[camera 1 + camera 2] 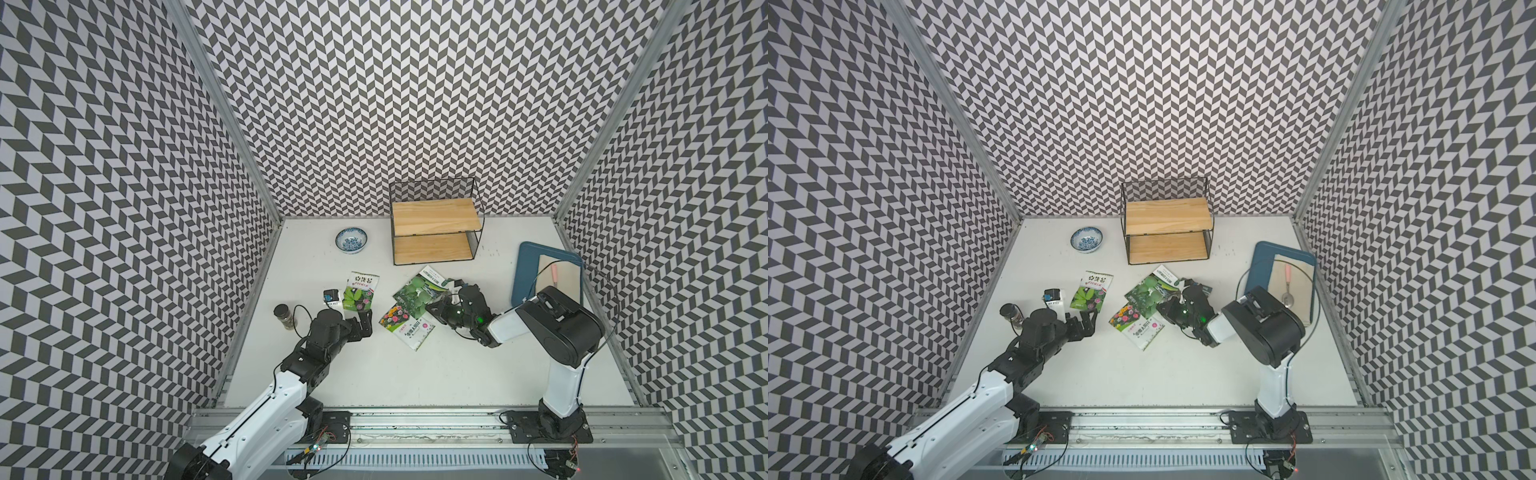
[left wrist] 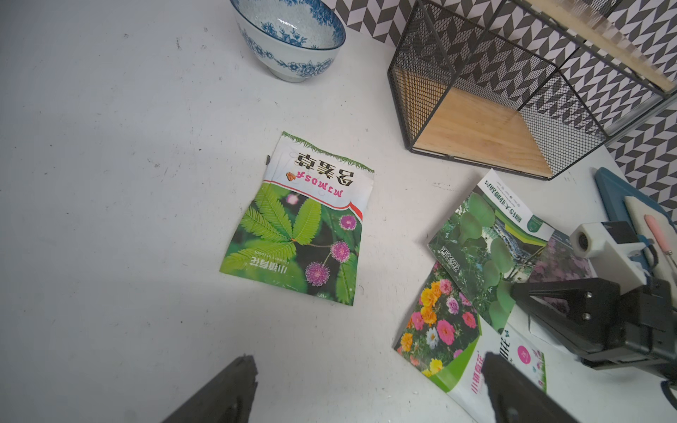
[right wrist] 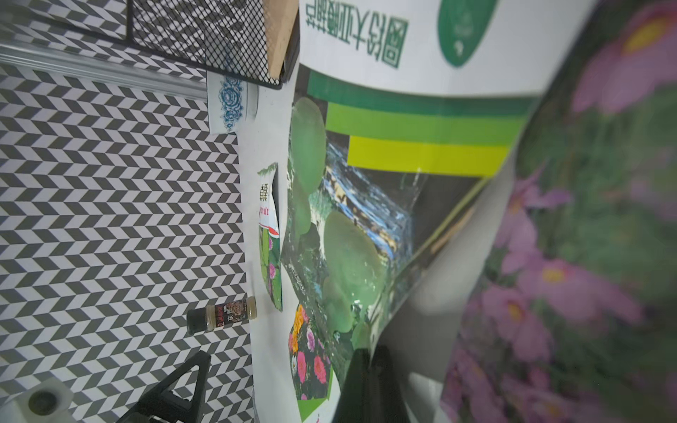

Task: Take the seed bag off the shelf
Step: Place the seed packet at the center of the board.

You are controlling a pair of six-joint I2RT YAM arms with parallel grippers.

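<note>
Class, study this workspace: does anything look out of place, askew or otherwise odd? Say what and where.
Yes. The shelf stands bare, while seed packets lie askew on the table before it: the green-leaf packet overlaps the bright-flower packet at an angle, and the mimosa packet lies apart, creased. The right gripper pinches the green-leaf packet.

Bright even light, soft shadows, both top views warp at the edges, and the purple-flower seed bag (image 3: 586, 256) is pure blur up close.

"Mimosa" on leafy seed bag (image 2: 296, 227), "Flowers in town" near its edge
</note>
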